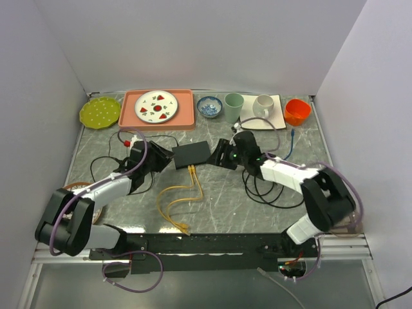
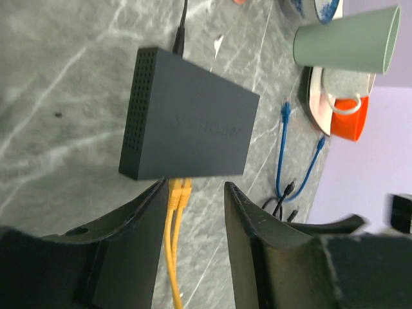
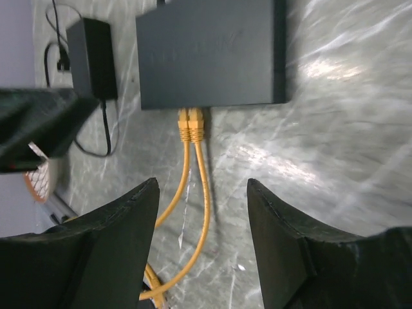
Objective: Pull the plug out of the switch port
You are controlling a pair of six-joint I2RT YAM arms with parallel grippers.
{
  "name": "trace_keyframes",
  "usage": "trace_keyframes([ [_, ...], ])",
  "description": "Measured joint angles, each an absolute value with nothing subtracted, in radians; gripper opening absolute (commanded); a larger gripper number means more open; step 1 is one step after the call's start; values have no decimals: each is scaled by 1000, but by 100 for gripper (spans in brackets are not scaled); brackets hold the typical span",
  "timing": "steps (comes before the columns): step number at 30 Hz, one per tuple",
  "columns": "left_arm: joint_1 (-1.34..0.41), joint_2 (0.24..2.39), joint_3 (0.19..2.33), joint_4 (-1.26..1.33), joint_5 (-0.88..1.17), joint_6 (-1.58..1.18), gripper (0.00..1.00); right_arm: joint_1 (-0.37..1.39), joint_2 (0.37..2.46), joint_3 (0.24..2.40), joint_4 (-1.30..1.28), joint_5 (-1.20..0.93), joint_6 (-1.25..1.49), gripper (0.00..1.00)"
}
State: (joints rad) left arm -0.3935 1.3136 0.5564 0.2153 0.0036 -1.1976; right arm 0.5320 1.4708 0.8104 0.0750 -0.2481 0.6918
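Two yellow plugs (image 3: 192, 123) sit in the near edge of the switch (image 1: 192, 154) at the middle of the counter (image 1: 225, 199), flanked by the left gripper (image 2: 193, 188) and right gripper (image 3: 203, 185) — both open, holding nothing — likely so one braces while the other pulls.

The flat matte black switch box (image 3: 212, 55) is chopped by the right wrist view's top edge — its plugged-in edge still shows. The two yellow cable plugs (image 3: 192, 124) can be made out from the top camera.
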Motion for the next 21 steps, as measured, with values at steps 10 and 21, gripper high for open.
trace_keyframes([
  [10,-380,1498,691,254,81,-1168,41,545,1741,835,281,-441,796,59],
  [21,-378,1647,698,332,165,-1174,39,546,1874,907,356,-506,842,57],
])
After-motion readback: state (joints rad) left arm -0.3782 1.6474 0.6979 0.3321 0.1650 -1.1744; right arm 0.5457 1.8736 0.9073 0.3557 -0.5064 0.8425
